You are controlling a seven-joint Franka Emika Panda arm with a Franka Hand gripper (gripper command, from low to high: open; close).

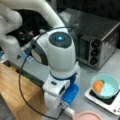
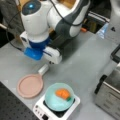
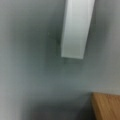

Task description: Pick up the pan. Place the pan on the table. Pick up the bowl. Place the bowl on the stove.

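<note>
We see even, soft indoor light in both front views, with everything blurred and blocky. A blue lamp glows on the arm (image 1: 60, 38). The oven (image 1: 100, 37) top carries a pale sheen, and the background behind it is dark. The arm throws a diffuse shadow on the table (image 2: 82, 62). The wrist view is the most out of focus: the white handle (image 3: 76, 27) has smeared edges and a dim shadow beside it

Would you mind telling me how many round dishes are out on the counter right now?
2. The teal bowl, holding an orange item, sits on the stove. The pink pan lies on the grey table beside the stove, at a front view's left. The arm may hide others.
</note>
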